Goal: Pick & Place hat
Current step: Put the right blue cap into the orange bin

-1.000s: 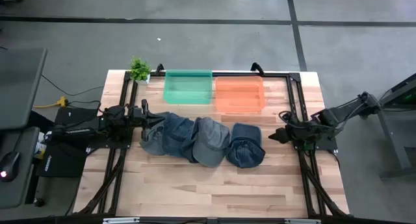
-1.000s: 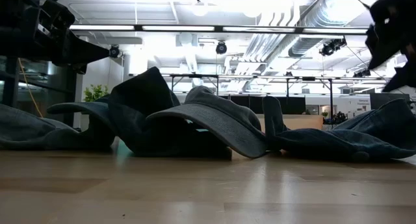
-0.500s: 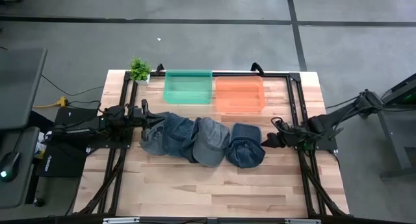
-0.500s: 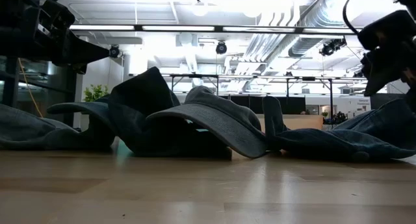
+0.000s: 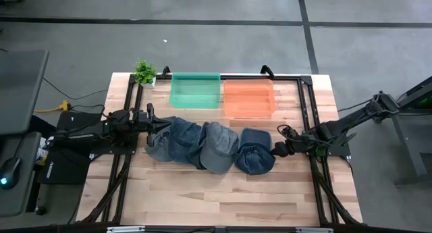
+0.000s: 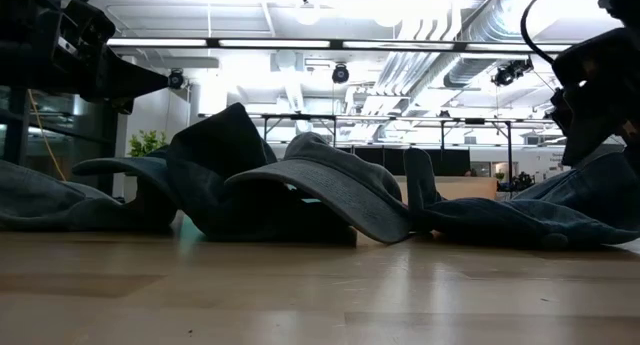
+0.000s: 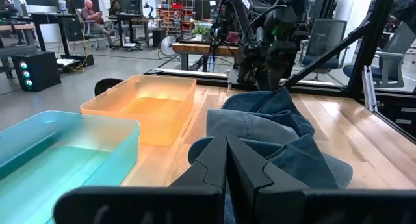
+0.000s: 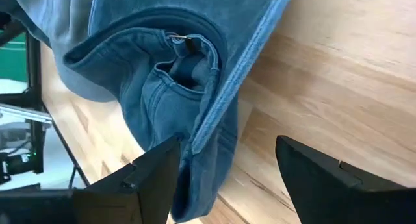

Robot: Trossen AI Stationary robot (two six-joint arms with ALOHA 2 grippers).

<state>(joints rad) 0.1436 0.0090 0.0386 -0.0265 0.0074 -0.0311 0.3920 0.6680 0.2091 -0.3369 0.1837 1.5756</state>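
Four denim hats lie in a row on the table: a grey one, a dark one [image 5: 174, 140], a grey-blue one [image 5: 219, 146] and a blue one [image 5: 255, 152], overlapping at their edges. My right gripper [image 5: 277, 150] is open at the blue hat's right edge. In the right wrist view the gripper [image 8: 227, 145] has a finger on either side of the hat's brim edge [image 8: 218, 113]. My left gripper [image 5: 160, 127] is shut and hovers above the dark hat's left side [image 6: 215, 165]. Its fingers [image 7: 227, 156] point along the row. My right gripper comes slanting down from the table's right side with the blue hat's brim edge [image 8: 208, 130] between its open fingers. The hat lies flat on the table. Whether a finger [image 8: 156, 172] touches the cloth, I cannot tell.
A green bin [image 5: 196, 90] and an orange bin [image 5: 248, 98] stand side by side at the far edge, behind the hats. A small potted plant [image 5: 145, 72] sits at the far left corner. Bare wood [image 5: 223, 199] lies on the near side.
My right gripper has moved toward the table's left and down, from beside the frame rail to the blue hat's right edge. The hats and my left arm have kept still.
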